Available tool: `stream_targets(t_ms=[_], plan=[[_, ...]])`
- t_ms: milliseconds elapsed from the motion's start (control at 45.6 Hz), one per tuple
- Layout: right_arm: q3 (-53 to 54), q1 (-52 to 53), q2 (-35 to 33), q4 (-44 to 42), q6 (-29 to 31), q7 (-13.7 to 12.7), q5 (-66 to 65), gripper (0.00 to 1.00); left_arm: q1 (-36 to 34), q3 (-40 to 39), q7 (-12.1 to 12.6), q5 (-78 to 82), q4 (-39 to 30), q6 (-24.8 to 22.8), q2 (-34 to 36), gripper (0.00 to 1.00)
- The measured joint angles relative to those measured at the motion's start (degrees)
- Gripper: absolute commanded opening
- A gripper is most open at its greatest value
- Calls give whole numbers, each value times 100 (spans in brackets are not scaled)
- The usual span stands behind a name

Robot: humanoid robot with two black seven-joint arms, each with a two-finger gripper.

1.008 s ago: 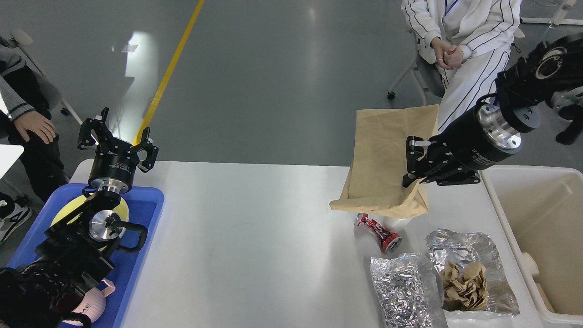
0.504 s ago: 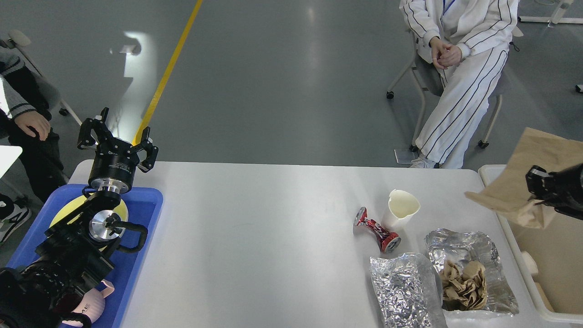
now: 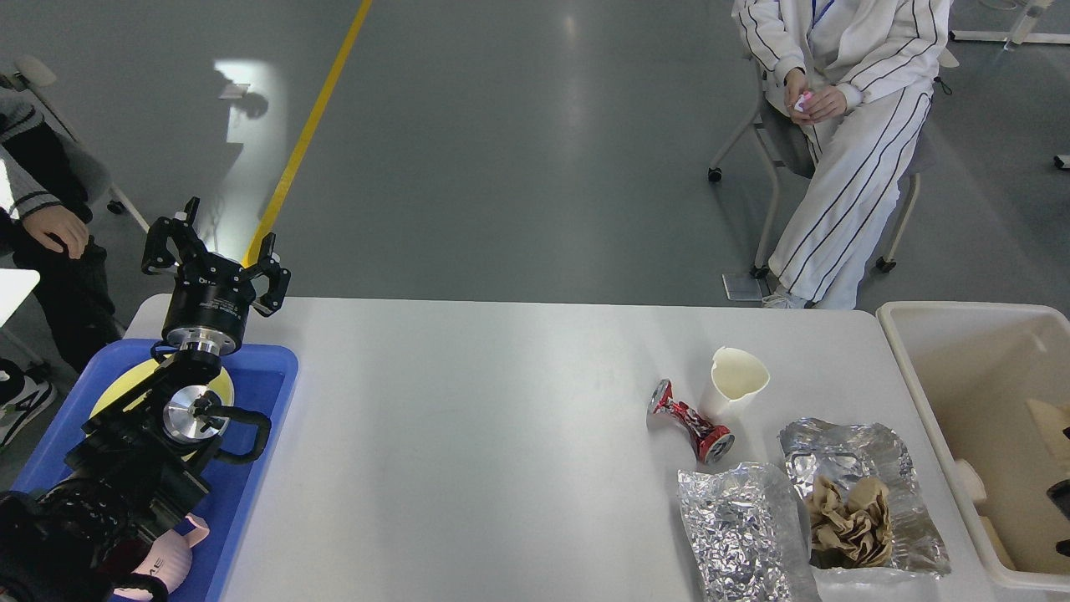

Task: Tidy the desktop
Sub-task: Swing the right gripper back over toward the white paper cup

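Four pieces of litter sit on your counter [image 3: 501,435], which fills the middle of the view. At about 4 o'clock from its centre you have a crushed red can [image 3: 692,420] touching a dented paper cup [image 3: 736,380]. Just below them lie a crumpled foil bag [image 3: 740,535] and a foil tray [image 3: 861,493] holding brown paper wads [image 3: 846,522]. Your left tool [image 3: 216,255] hangs at 9 o'clock with its fingers spread and nothing between them, above a blue tray [image 3: 267,385]. Your right tool just shows at the right edge. A cream bin [image 3: 919,376] stands at 3 o'clock.
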Motion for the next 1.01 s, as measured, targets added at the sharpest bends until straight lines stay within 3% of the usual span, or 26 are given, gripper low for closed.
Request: stream_targets(t_ms=[66, 88, 110, 131, 153, 1008], plan=[[103, -105, 156, -209, -5, 0, 3, 0, 0, 0, 0, 0, 0, 0, 0, 97], [123, -125, 191, -246, -5, 0, 4, 8, 0, -1, 0, 0, 0, 0, 0, 97], [137, -140, 219, -272, -5, 0, 6, 38, 0, -1, 0, 0, 0, 0, 0, 97], [139, -146, 232, -284, -2, 0, 6, 79, 0, -1, 0, -1, 0, 0, 0, 97], [140, -150, 245, -291, 3, 0, 6, 100, 0, -1, 0, -1, 0, 0, 0, 97], [140, 217, 358, -308, 241, -43, 19, 100, 0, -1, 0, 0, 0, 0, 0, 97]])
